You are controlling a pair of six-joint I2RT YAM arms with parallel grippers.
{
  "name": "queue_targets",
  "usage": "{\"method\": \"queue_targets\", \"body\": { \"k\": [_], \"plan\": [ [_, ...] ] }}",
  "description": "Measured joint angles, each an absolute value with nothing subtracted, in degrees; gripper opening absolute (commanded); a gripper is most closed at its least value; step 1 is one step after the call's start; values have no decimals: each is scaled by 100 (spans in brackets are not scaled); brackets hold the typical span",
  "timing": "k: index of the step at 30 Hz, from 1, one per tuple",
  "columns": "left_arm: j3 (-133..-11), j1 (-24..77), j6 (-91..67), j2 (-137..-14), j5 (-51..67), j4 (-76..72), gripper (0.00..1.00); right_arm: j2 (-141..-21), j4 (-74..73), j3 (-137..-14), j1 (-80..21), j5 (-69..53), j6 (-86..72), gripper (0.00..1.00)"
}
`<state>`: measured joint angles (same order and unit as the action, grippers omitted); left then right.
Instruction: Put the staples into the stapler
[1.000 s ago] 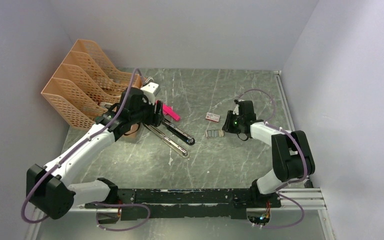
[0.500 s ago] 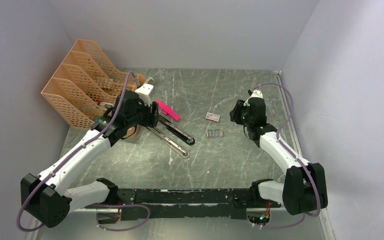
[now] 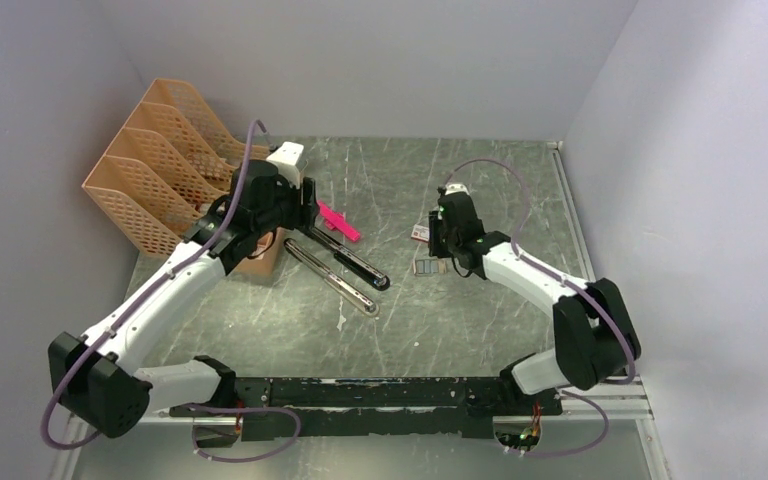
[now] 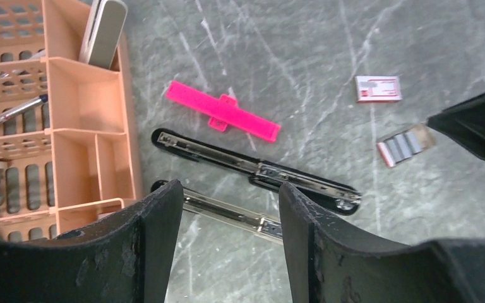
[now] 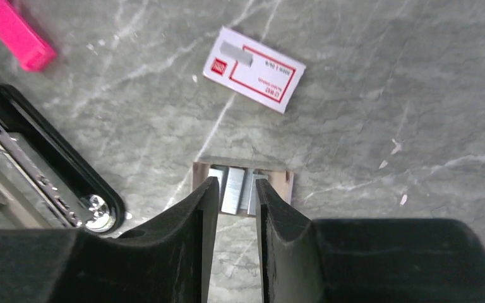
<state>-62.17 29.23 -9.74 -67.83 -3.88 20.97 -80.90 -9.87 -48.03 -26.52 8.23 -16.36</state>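
Note:
The stapler (image 3: 348, 262) lies folded open on the table, its black base (image 4: 259, 170) beside its silver rail (image 4: 227, 213). My left gripper (image 4: 230, 189) hovers open above the rail's far end, nothing between its fingers, also visible in the top view (image 3: 309, 214). The staples (image 5: 235, 184) are silvery strips side by side in a small brown tray (image 3: 428, 267). My right gripper (image 5: 236, 183) hangs just above them, jaws a narrow gap apart and holding nothing; from above it (image 3: 442, 250) stands at the tray's far edge. The white box with red print (image 5: 254, 61) lies beyond.
A pink plastic piece (image 4: 222, 110) lies just behind the stapler. An orange file rack (image 3: 160, 160) and an orange desk organiser (image 4: 82, 126) with pens stand at the left. Grey walls close in the table's left, back and right sides.
My right arm swung out to the right, then back left, and now hangs over the staple tray. My left gripper drifted slightly toward the back. The stapler and staples stayed put.

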Motion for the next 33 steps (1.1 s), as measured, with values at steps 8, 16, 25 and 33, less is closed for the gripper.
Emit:
{"method": "queue_targets", "body": {
  "k": [8,16,25,33],
  "plan": [
    [-5929,2781,-746,-6943,-617,2112,61,-8628,-1306,-4847,-2707,862,-1640,27],
    [-5929,2768,-705,-6945,-615,2088,61,-8892,-1444,-4882,-2707,838,-1645,27],
    [-5929,2751,-692,-6945,-602,2086,61,-9026,-1461,-4884,-2707,814,-1643,27],
    [-5929,2742,-683,-6945,-598,2084,61,-9102,-1468,-4882,-2707,814,-1643,28]
  ]
}}
